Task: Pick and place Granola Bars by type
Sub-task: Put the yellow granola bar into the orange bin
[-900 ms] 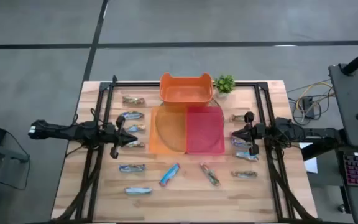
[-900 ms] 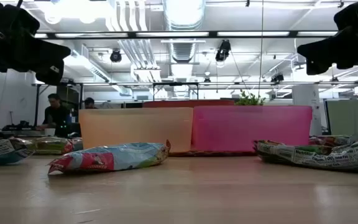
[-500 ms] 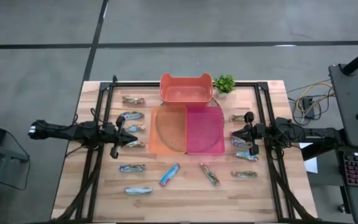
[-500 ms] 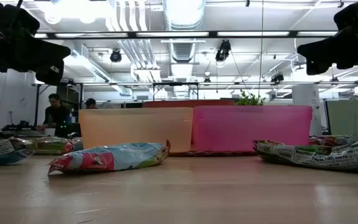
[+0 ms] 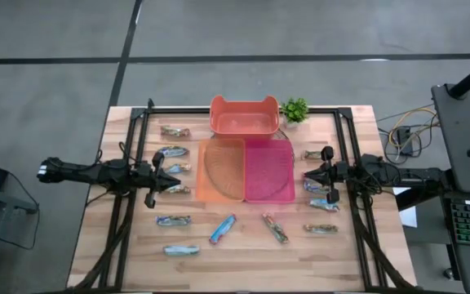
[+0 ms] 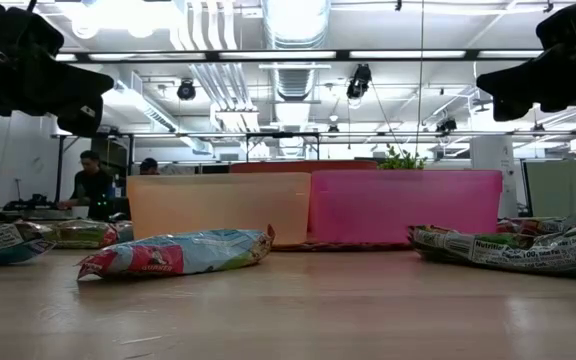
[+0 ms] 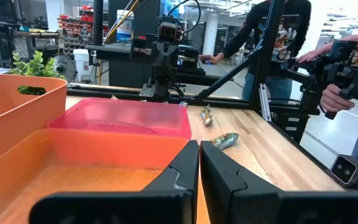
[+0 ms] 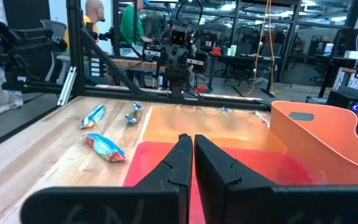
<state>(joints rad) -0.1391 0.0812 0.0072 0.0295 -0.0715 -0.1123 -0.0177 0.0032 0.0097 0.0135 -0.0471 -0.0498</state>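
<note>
Wooden slats make up the table (image 5: 243,253), with an open workshop behind it. Left gripper (image 5: 179,189) hangs above the table just left of the orange bin (image 5: 223,170), fingers pressed together on nothing; right gripper (image 5: 307,175) mirrors it beside the pink bin (image 5: 269,171), also clenched and empty. Both point inward at the 2 bins, probably a waiting pose before sorting starts. A deeper orange tub (image 5: 243,116) sits behind the bins beside a potted plant (image 5: 295,109). Granola bars lie scattered around them: a blue one (image 5: 223,229) in front, others on the left (image 5: 175,132) and right (image 5: 321,229). None sits in a bin. Nothing has shifted since the earlier frames; arms and bars match.
</note>
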